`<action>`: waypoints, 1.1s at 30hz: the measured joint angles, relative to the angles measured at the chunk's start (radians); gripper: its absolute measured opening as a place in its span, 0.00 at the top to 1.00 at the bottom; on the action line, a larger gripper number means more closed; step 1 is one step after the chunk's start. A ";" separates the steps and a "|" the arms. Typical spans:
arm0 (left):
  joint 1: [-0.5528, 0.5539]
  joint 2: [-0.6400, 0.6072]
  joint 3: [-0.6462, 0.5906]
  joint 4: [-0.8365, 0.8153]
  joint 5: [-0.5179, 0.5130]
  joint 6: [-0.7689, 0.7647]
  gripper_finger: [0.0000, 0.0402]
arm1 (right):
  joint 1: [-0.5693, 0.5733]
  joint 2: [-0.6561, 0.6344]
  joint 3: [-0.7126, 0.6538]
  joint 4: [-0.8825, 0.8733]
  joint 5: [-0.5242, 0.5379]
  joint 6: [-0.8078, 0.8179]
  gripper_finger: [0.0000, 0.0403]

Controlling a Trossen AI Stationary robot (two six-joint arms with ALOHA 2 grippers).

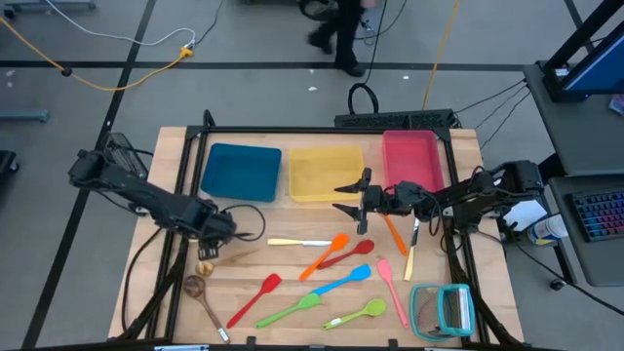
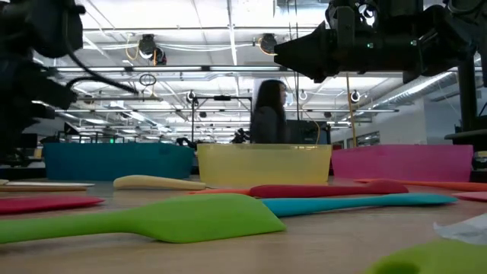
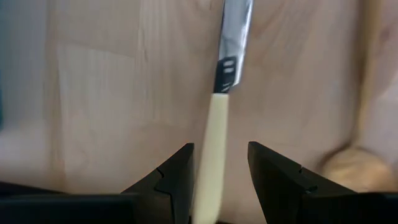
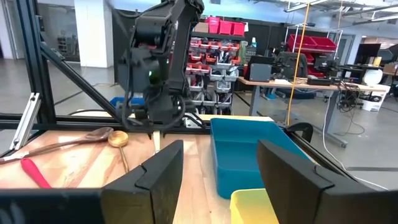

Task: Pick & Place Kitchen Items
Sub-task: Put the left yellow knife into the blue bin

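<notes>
Left wrist view: pale-handled knife (image 3: pixel 214 134) lies between parted left fingers (image 3: pixel 177 180).

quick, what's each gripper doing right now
left gripper: open, fingers either side of the pale-handled knife, not closed on it.
right gripper: open, empty, over the yellow tray.

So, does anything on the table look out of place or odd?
Nothing is damaged or spilled. The utensils lie scattered at mixed angles, and all three trays look empty. The one oddity is the teal rack, which sits skewed at the table's corner. The left gripper is open around a pale-handled knife.
</notes>
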 joint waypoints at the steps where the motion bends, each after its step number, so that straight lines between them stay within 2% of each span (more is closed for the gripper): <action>1: 0.000 0.026 0.000 0.000 -0.001 0.012 0.62 | 0.000 0.000 0.000 0.000 0.000 0.000 0.51; 9: 0.000 0.180 0.000 -0.008 0.056 0.069 0.62 | 0.000 0.000 0.000 0.000 0.000 0.000 0.51; 18: 0.034 0.270 0.004 0.010 0.061 0.146 0.62 | 0.000 0.000 0.000 0.000 -0.001 0.000 0.51; 21: 0.041 0.271 0.002 0.032 0.060 0.147 0.67 | 0.000 0.000 0.000 0.000 -0.001 0.000 0.51; 26: 0.048 0.271 0.002 0.063 0.059 0.144 0.84 | 0.000 0.000 0.000 0.000 -0.001 0.000 0.51; 33: 0.030 0.270 0.009 0.068 0.031 0.099 0.86 | 0.000 0.000 0.000 0.000 -0.001 0.000 0.51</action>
